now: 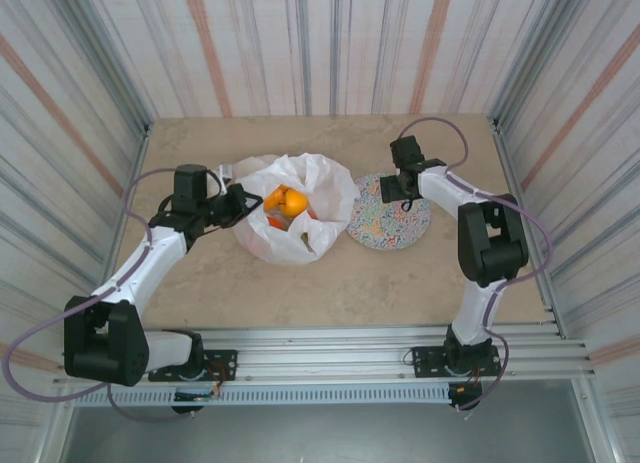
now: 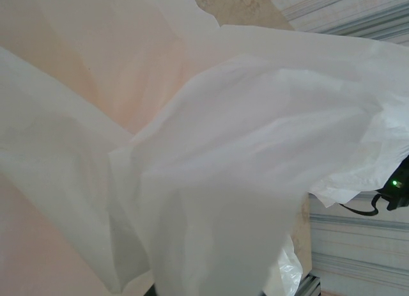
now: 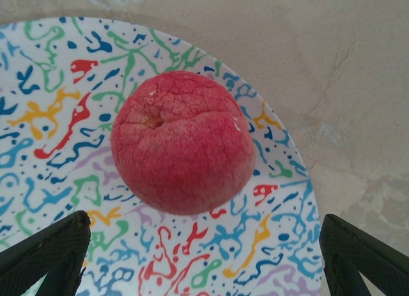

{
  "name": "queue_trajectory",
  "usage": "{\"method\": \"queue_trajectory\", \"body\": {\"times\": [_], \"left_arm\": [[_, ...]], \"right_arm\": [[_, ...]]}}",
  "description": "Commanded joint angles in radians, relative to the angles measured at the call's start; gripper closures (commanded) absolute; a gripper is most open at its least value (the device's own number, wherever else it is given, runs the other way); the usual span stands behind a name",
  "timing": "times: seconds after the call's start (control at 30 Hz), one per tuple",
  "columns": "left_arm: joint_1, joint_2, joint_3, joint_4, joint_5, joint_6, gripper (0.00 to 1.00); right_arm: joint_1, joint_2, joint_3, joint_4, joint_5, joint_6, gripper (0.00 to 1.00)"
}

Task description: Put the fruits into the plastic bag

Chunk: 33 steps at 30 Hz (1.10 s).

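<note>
The beige stone-patterned table carries a thin white translucent plastic bag, with a round plate with multicoloured squiggles just beside it on the right. Orange and yellow-orange round fruits lie in the bag's open mouth; what sits beneath them is hard to make out. The left gripper is closed tight at the bag's left rim, but bag film hides the pinch itself. The right gripper is spread wide over the plate, with a wrinkled red round fruit just ahead of its fingertips, untouched.

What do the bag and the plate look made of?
Plastic bag: thin white translucent film, probably plastic; it wrinkles sharply and a peach tint shows through. Plate: hard, smooth, faintly glossy, with a multicoloured splatter print; ceramic or melamine, I cannot tell which.
</note>
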Motion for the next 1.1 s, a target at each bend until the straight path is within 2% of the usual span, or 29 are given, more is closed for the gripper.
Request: {"method": "queue_trajectory", "body": {"times": [0.0,0.13,0.23,0.33,0.63,0.83,0.97,1.07], "left_arm": [[0.007,-0.009,0.028,0.0,0.02,0.001,1.0],[0.007,-0.005,0.032,0.0,0.022,0.001,1.0],[0.007,-0.004,0.032,-0.001,0.027,0.001,1.0],[0.007,-0.005,0.032,-0.001,0.027,0.001,1.0],[0.007,-0.006,0.027,-0.001,0.027,0.004,1.0],[0.007,-0.008,0.025,0.0,0.027,0.003,1.0],[0.007,-0.009,0.024,-0.001,0.027,0.004,1.0],[0.007,-0.011,0.022,-0.001,0.027,0.004,1.0]], "right_arm": [[-0.001,0.055,0.065,-0.064,0.026,-0.038,0.1],[-0.001,0.113,0.114,-0.084,0.029,-0.042,0.15],[-0.003,0.15,0.149,-0.099,0.022,-0.048,0.23],[-0.002,0.181,0.177,-0.104,0.012,-0.051,0.27],[-0.004,0.229,0.233,-0.116,0.006,-0.06,0.3],[-0.004,0.225,0.243,-0.123,0.002,-0.066,0.4],[-0.003,0.182,0.236,-0.134,-0.02,-0.058,0.41],[-0.001,0.106,0.204,-0.132,-0.083,-0.029,0.42]]}}
